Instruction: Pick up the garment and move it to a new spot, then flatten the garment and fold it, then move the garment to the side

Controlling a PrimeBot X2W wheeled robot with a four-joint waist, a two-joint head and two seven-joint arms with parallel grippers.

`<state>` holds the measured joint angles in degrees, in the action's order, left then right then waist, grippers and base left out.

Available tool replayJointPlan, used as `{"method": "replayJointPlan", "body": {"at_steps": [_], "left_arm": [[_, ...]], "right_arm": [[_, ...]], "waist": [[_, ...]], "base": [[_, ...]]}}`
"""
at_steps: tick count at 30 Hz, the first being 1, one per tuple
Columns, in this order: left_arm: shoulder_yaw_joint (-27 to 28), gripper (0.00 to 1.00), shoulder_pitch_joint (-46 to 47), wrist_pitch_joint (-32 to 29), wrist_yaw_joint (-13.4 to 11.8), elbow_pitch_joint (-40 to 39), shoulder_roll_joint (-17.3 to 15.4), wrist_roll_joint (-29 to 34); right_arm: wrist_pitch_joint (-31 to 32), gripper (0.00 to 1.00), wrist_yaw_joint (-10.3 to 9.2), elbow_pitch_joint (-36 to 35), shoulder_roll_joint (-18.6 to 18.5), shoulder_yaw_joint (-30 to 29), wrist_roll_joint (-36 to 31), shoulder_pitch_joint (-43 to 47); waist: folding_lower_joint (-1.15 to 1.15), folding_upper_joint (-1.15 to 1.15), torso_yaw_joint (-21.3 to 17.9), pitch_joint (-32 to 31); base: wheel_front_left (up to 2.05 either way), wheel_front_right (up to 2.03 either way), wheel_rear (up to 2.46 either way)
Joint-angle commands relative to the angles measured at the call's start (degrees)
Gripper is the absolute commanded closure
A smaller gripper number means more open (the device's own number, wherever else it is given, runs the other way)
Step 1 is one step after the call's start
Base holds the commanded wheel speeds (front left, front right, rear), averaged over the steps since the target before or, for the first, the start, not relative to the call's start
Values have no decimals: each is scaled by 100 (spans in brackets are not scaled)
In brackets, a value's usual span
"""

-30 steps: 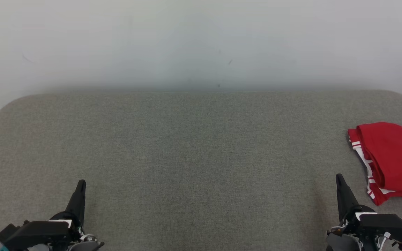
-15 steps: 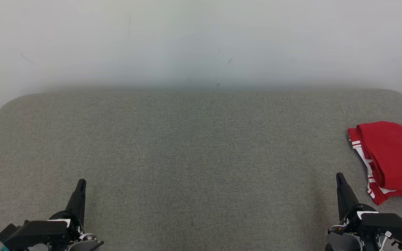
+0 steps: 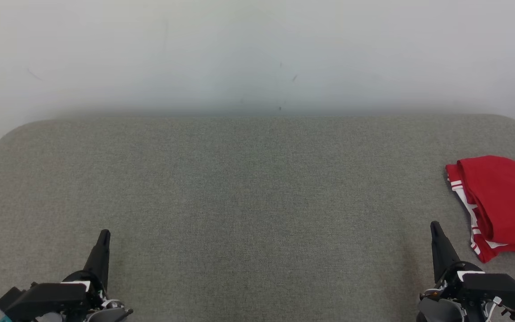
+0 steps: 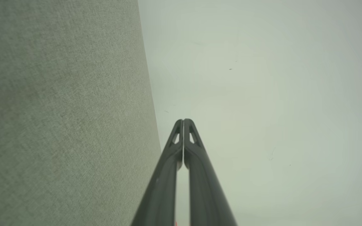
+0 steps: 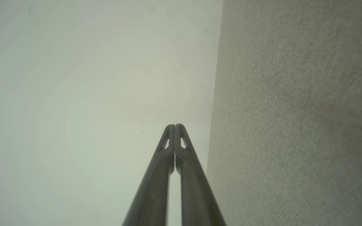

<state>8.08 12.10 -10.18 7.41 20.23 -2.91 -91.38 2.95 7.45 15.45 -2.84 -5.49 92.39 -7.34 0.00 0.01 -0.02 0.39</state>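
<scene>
We judge it done: red striped garment (image 3: 505,201) folded at the right edge of the counter (image 3: 239,201); left tool (image 3: 104,233), right tool (image 3: 434,225) pinched together, empty

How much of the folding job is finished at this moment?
Done, it seems: the red garment lies folded at the right edge of the grey fabric-covered table. In hand: nothing; the left gripper and right gripper are shut, empty, apart from it. Left: apparently nothing.
</scene>
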Motion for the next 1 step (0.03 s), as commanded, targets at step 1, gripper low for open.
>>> {"method": "replayJointPlan", "body": {"at_steps": [1], "left_arm": [[24, 100, 76, -7, 14, 19, 9, -10]], "right_arm": [[6, 100, 6, -31, -7, -10, 7, -59]], "waist": [[0, -1, 0, 0]], "base": [[0, 0, 0]]}}
